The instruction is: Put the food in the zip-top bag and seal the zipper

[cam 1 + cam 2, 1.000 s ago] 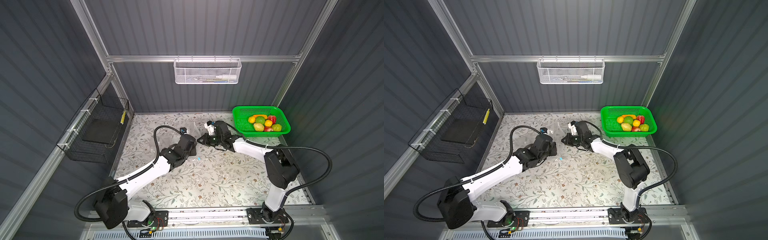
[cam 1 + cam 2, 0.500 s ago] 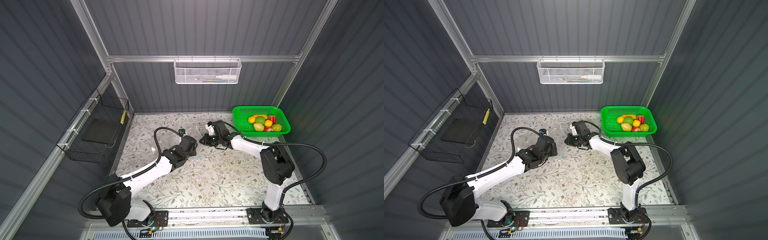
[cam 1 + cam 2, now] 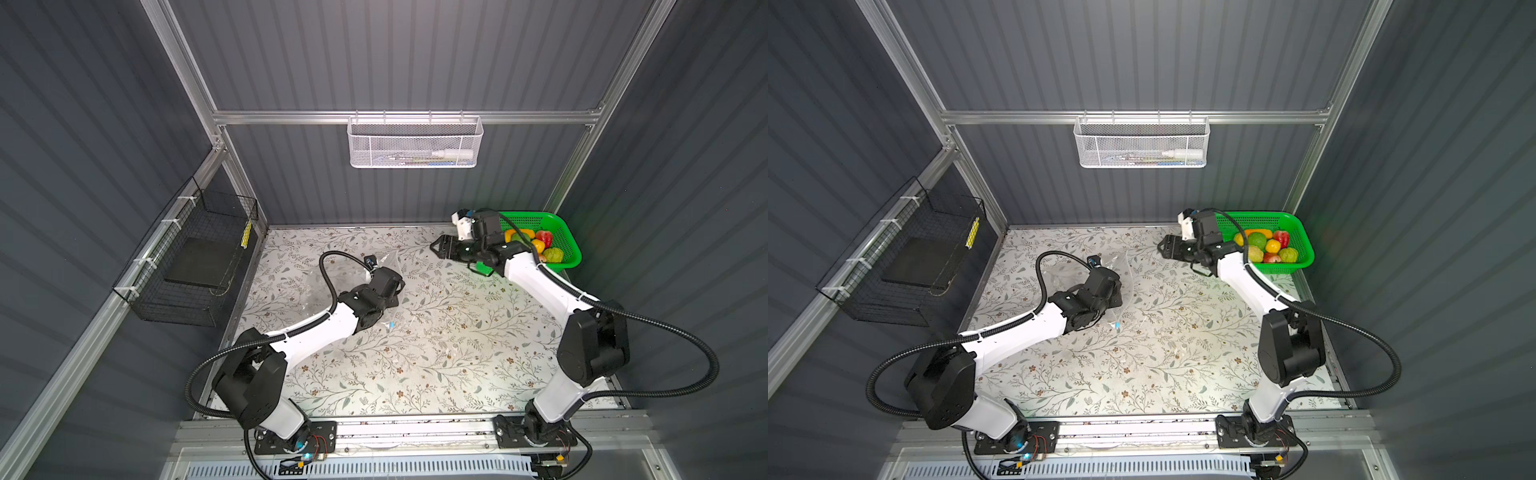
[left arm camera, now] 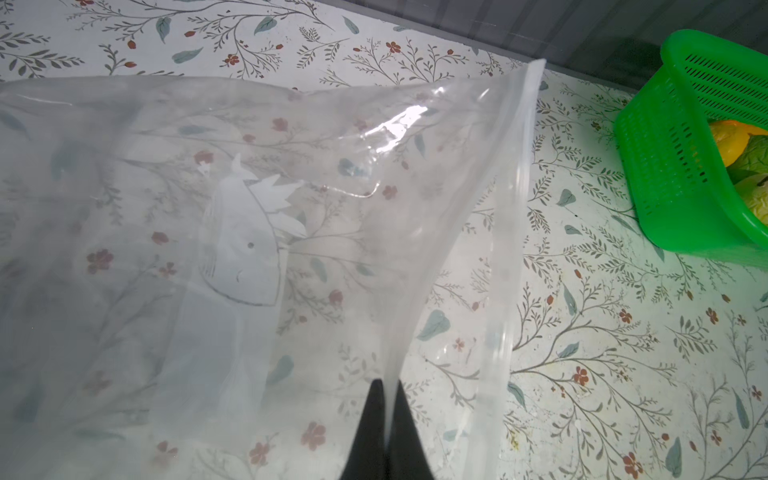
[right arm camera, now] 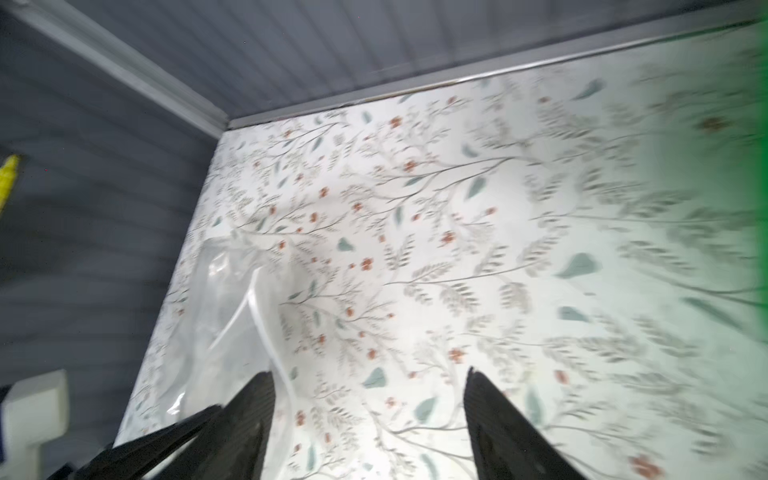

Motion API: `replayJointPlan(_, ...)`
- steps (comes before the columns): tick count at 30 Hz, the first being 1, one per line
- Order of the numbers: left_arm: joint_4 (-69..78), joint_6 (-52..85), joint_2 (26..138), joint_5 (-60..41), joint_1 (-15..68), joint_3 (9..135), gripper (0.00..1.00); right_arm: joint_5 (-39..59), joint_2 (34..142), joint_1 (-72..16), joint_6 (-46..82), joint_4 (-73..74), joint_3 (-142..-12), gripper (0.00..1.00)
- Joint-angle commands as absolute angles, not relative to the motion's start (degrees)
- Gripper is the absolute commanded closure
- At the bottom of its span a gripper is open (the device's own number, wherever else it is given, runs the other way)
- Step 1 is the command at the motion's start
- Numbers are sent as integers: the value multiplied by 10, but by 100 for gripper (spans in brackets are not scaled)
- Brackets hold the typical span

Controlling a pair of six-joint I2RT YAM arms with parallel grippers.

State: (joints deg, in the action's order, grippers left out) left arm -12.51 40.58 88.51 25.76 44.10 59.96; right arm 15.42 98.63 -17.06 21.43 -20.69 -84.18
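Left gripper (image 4: pixel 386 390) is clamped on the zip-top bag (image 4: pixel 216 216). Its two black fingers (image 4: pixel 370 419) are pressed together with a fold of clear film between them, just beside the zipper (image 4: pixel 517 199), whose thick strip runs away from the grip along the bag's edge. In both top views the bag (image 3: pixel 328 278) lies on the table (image 3: pixel 436 357) at about 10 o'clock from the table's middle, and its edge next to the wrist curls up off the surface. A small light-blue slider (image 3: pixel 392 325) (image 3: pixel 1118 325) shows at about 5 o'clock from the left wrist.

Right gripper (image 5: pixel 368 378) has its jaws spread wide with nothing between them; only the flowered table shows in the gap. In both top views it (image 3: pixel 440 249) hovers at about 1 o'clock from the table's middle, well apart from the bag and just beside the 9 o'clock end of the green basket (image 3: pixel 571 249).

All the food (image 3: pixel 536 245) (image 3: pixel 1268 247), in yellow, orange, green and red, sits piled in that basket, which stands in the table's 2 o'clock corner. None of it shows inside the bag.
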Motion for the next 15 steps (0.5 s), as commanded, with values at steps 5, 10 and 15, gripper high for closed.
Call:
replayJointPlan(5, -121, 391, 890, 259, 437, 612, 100, -92, 1060, -140, 49, -383, -945, 10)
replayJointPlan(10, -124, 372, 884, 240, 428, 606, 100, -129, 1119, -137, -10, -375, -976, 4)
replayJointPlan(15, -114, 374, 875, 213, 414, 591, 100, -98, 1169, -130, -21, -388, -1018, 1)
